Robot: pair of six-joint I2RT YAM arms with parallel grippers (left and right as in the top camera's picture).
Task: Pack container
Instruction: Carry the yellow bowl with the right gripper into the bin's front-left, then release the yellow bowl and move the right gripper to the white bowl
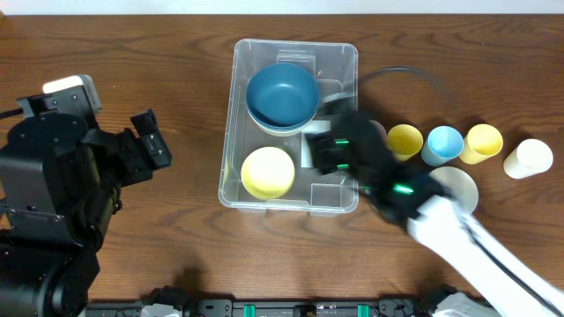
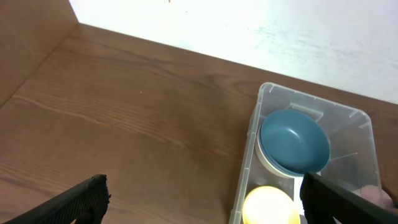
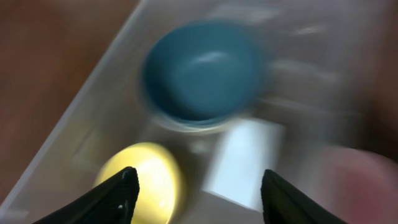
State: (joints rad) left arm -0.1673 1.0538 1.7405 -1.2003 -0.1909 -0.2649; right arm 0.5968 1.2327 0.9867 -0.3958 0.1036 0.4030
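The clear container (image 1: 231,123) stands mid-table. It holds a blue bowl (image 1: 282,95) nested on a cream bowl at the far end, and a yellow bowl (image 1: 267,172) at the near left. Its white label (image 1: 310,150) shows on the base. My right gripper (image 1: 332,150) hovers over the container's right side, open and empty. Its wrist view is blurred and shows the blue bowl (image 3: 202,71), yellow bowl (image 3: 146,180) and label (image 3: 242,155) between the fingers (image 3: 199,196). My left gripper (image 1: 152,141) is open and empty, left of the container (image 2: 367,121).
To the right of the container stand a row of cups: yellow (image 1: 404,141), blue (image 1: 445,143), yellow (image 1: 484,143) and cream (image 1: 529,158). A white dish (image 1: 458,187) lies in front of them. A pinkish thing (image 1: 377,132) is partly hidden by the right arm.
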